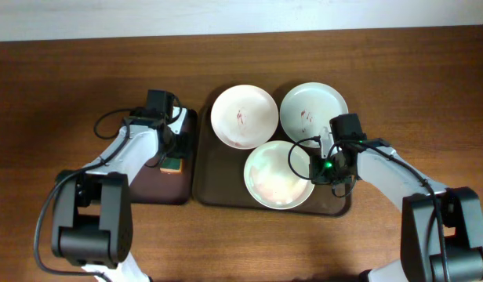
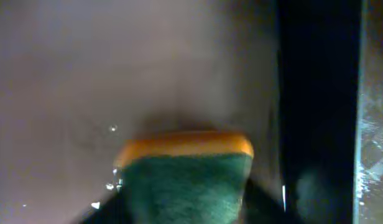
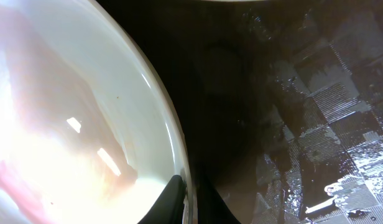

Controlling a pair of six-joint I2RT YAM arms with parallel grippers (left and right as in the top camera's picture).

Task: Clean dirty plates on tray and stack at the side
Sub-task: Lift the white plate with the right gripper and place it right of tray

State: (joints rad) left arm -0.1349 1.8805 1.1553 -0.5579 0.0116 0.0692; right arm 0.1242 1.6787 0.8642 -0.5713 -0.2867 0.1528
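Note:
Three white plates lie on the large brown tray (image 1: 214,184). The back left plate (image 1: 243,116) and back right plate (image 1: 314,110) have reddish smears in the middle. The front plate (image 1: 277,176) shows faint pinkish streaks. My right gripper (image 1: 321,168) is shut on the front plate's right rim, one finger inside and one outside; the right wrist view shows the gripper (image 3: 188,190), the plate (image 3: 86,93) and the wet tray (image 3: 291,124). My left gripper (image 1: 172,155) is closing on a green and orange sponge (image 1: 173,164), which also shows in the left wrist view (image 2: 185,171).
A smaller dark tray (image 1: 151,186) lies left of the large tray, under the sponge; its surface fills the left wrist view (image 2: 86,74). Bare wooden table (image 1: 61,94) lies around both trays.

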